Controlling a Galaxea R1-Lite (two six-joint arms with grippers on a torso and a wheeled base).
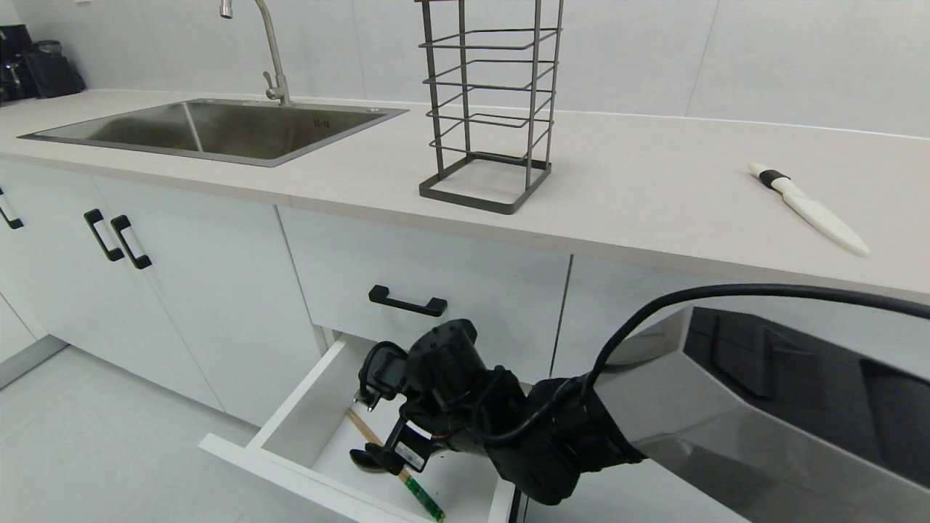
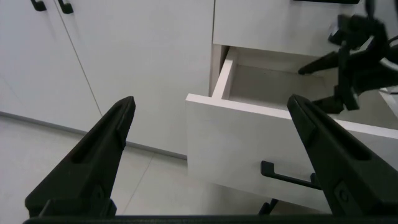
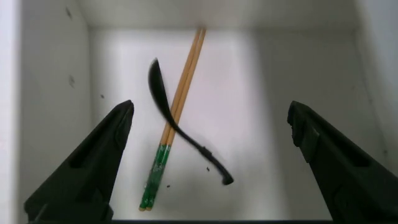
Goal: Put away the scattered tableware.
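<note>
Right pincer [image 3: 209,112] is the closest thing, hanging over the open drawer [image 1: 301,396] with its jaws spread wide and nothing between them. Directly below it on the drawer floor are the black spoon [image 3: 157,81] and the pair of chopsticks [image 3: 186,68]. The spoon's curvy handle lies across the chopsticks, so those two look put away.

My read is that the drop-off step is done and the next item is the knife [image 1: 810,211], which sits alone on the right side of the worktop [image 1: 654,189], well apart from everything else. To get it, the right arm needs to lift straight out of the drawer without clipping the walls, then swing up and right. The knife lies flat and thin, so it probably needs a pinch across its narrow width, ideally near the end with the black band.

Materials: the spoon looks like smooth dark plastic with a slim, wavy handle. The chopsticks are pale wood with green-patterned ends. The knife is cream-white, long and tapering. The drawer is plain white board, and the worktop is matte beige.

Left pincer [image 2: 211,102] is also spread open and holding nothing, off to the left of the drawer front.

Further back there's a dark wire rack [image 1: 494,109] mid-worktop and a steel sink [image 1: 218,156] far left.
</note>
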